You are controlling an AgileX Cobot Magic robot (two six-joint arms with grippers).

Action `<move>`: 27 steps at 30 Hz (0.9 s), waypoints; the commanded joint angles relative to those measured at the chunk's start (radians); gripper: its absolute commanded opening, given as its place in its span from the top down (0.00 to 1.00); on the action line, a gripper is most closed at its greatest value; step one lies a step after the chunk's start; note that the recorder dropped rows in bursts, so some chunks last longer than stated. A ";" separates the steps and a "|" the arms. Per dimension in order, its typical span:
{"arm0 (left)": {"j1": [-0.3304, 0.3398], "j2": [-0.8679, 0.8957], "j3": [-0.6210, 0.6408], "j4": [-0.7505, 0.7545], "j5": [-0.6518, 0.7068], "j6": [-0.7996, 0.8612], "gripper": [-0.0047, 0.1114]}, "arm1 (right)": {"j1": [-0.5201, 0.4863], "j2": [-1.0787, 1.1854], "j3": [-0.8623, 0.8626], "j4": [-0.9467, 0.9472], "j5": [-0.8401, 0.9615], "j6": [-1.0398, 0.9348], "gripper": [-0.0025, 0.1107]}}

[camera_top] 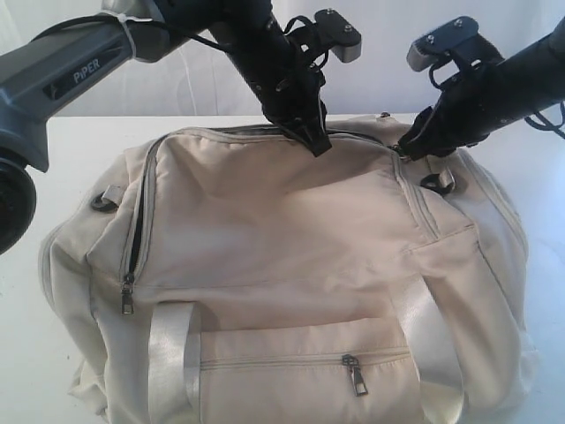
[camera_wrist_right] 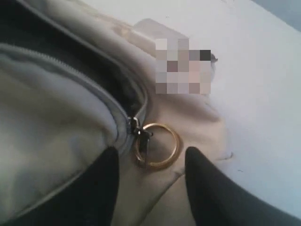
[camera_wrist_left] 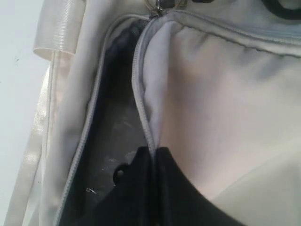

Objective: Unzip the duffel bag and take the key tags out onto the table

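**Front-pocket zip closed, main zip part open, key tags unseen**

Nearest the exterior camera, the front pocket zipper pull [camera_top: 356, 378] is noted hanging at its closed pocket, flanked by the shiny webbing handles [camera_top: 172, 358]. Behind these, the duffel bag [camera_top: 282, 238] is seen lying on the table [camera_top: 62, 168] and filling most of the view.

Further back, along the top of the bag, the main zip is found part open: dark lining [camera_wrist_left: 108, 160] is exposed in the left wrist view. The left gripper [camera_top: 313, 140] is recorded as clenched on the bag's zip edge, with the tape pinched between its black fingers. To the right of it, the right gripper [camera_top: 408, 148] is released, its jaws standing apart on either side of the gold ring pull [camera_wrist_right: 157, 146]. The ring lies flat on the fabric at the slider, and no contact with it can be confirmed.

No key tags are sighted in any view. They are presumed to be inside the bag, position unconfirmed.

Step in hand, as judged: the ring pull is to be caught and the zip run further.
- The ring is best taken across its rim, close to the slider.
- The jaws should be fully closed before any pull is applied.
- The pull should be kept low and along the line of the teeth, so that the slider is not bound at the curve.
- The left pinch is best used as an anchor, so that the fabric is held taut and the bag is not dragged.
- Slippage off the thin, flat ring is judged the main risk.
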 commanded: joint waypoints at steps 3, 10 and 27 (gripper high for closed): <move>0.000 -0.012 0.004 -0.011 0.023 0.001 0.96 | 0.000 0.028 -0.003 -0.080 -0.043 -0.087 0.54; 0.000 -0.012 0.004 -0.016 0.023 0.001 0.96 | 0.058 0.080 -0.003 -0.080 -0.114 -0.132 0.53; 0.000 -0.005 0.004 -0.016 0.025 0.000 0.96 | 0.076 -0.019 -0.003 -0.109 -0.106 0.179 0.98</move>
